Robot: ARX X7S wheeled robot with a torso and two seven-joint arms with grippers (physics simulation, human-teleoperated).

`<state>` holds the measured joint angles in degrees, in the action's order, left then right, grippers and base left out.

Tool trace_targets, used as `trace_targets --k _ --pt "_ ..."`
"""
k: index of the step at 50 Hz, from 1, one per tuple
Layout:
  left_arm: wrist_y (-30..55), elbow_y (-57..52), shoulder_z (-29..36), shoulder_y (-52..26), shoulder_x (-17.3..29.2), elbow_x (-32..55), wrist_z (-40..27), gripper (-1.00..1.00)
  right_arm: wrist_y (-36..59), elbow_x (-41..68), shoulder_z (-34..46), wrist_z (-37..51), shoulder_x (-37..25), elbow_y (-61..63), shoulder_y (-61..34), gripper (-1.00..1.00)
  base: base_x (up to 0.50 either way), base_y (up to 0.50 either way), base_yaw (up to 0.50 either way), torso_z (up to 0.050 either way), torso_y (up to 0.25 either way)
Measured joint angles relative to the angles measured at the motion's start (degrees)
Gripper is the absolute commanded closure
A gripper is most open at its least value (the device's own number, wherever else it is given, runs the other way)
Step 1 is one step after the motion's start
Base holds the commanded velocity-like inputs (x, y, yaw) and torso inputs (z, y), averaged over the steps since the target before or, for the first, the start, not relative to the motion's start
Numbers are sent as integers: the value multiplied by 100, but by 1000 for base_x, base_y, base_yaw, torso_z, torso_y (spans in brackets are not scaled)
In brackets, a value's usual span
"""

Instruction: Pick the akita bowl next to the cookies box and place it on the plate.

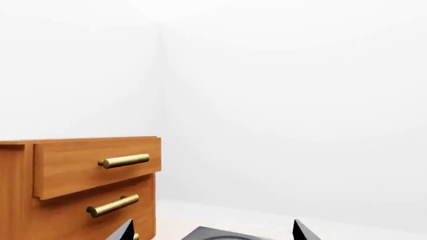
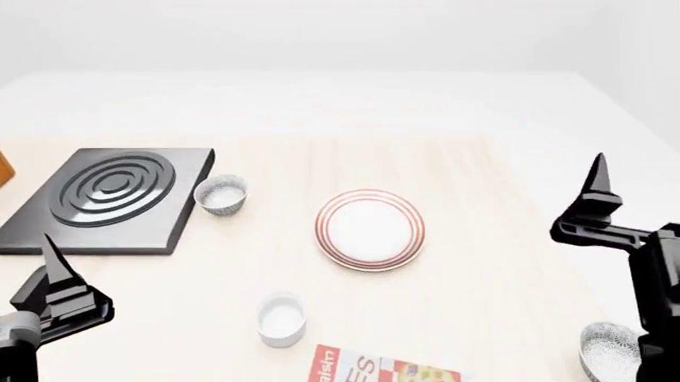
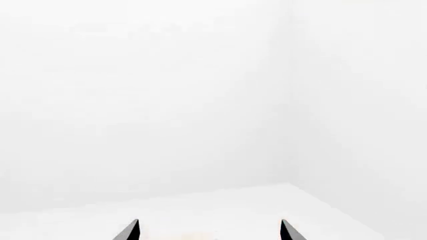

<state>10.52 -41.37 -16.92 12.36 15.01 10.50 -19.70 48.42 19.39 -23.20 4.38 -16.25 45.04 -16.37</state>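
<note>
Sits low beside the right gripper (image 2: pixel 601 179), akita bowl (image 2: pixel 610 351) at the near right table (image 2: pixel 489 263) edge, right of the cookies box (image 2: pixel 384 370), far from the left gripper (image 2: pixel 53 263); both grippers spread wide, empty; plate (image 2: pixel 369 228) inward, leftward.

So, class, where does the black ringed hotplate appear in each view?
Head view: hotplate on the table's far left.
Left wrist view: a sliver at the bottom edge.
Right wrist view: not in it.
Shared landmark: wooden drawers, a brown sliver at the head view's left edge.
</note>
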Motion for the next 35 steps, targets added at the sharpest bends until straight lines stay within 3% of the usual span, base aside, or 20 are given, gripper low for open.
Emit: trace_targets --k 6,14,27,35 --pt "2 -10 -2 6 15 8 -17 -100 1644 -333 -47 -294 -141 78 -569 -100 0 0 0 0 0" --pt "-6 -5 -1 8 32 18 -37 -100 2987 -209 -105 -320 -406 -11 -968 -100 0 0 0 0 0" --pt "3 -23 -4 17 64 43 -71 -100 3798 2548 -369 1707 -1161 -1195 -911 -100 0 0 0 0 0" --pt "-4 -35 -17 36 79 62 -91 -100 3884 3463 -162 2385 -1494 -1895 -720 -100 0 0 0 0 0"
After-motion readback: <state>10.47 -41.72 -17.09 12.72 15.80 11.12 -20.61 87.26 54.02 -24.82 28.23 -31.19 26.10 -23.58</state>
